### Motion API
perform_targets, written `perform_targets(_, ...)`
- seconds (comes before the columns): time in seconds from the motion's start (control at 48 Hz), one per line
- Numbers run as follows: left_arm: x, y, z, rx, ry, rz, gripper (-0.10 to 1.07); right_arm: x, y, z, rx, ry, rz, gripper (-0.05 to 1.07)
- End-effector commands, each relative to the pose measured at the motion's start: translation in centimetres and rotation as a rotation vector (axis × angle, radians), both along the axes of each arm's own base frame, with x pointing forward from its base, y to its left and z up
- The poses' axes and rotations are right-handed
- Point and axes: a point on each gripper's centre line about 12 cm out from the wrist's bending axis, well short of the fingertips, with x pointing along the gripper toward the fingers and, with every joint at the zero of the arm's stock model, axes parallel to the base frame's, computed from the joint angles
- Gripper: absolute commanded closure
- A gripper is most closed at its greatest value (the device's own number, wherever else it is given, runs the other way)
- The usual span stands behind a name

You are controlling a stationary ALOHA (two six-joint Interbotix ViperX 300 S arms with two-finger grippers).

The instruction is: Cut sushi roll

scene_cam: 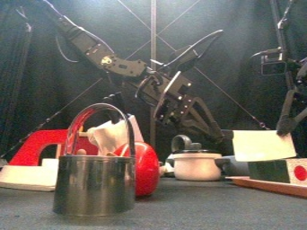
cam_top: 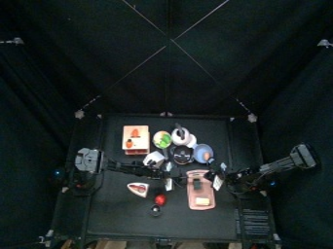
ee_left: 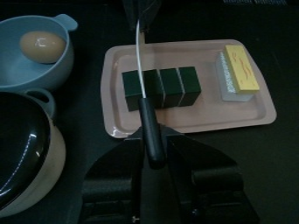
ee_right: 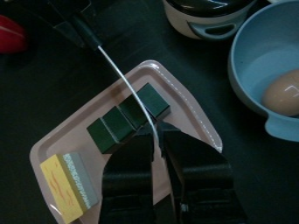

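Dark green sushi roll (ee_left: pixel 162 86) in sliced segments on the pink rectangular tray (ee_left: pixel 251 118) at the table's near right, left gripper (ee_left: pixel 149 157) clamped on a black-handled knife (ee_left: pixel 142 83) over the roll, right gripper (ee_right: pixel 158 153) above, jaw state unclear, yellow-topped block (ee_left: pixel 237 72) beside the roll.
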Motion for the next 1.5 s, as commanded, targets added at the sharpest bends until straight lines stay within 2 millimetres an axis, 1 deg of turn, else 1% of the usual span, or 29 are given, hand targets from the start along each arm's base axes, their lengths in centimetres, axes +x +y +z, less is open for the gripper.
perform_targets(0.0, 0.1, -0.4, 1.3, -0.003, -0.027, -0.007, 0.37, 0.3, -0.5, 0.3, -0.007, -0.006, -0.026, 0.62)
perform_targets(0.208, 0.1, 0.0, 2.0, 0.0, -0.041, 0.0, 0.37, 0.5, -1.0, 0.7, -0.035, -0.021, -0.033, 0.62)
perform_targets(0.354, 0.1, 0.0, 2.0, -0.001, -0.041, 0.001, 0.37, 0.5, -1.1, 0.6, -0.032, -0.021, -0.037, 0.62)
perform_targets(0.646, 0.1, -0.2, 1.5, 0.002, -0.031, -0.006, 0.37, 0.4, -0.5, 0.1, 0.023, -0.027, -0.015, 0.62)
perform_targets(1.062, 0.0, 0.0, 0.7, 0.0, -0.012, 0.001, 0.37, 0.0, -0.5, -0.5, 0.037, -0.013, -0.027, 0.62)
perform_targets(1.479, 0.0, -0.1, -0.6, -0.001, 0.015, -0.001, 0.37, 0.2, 0.1, -1.9, 0.077, 0.032, -0.008, 0.62)
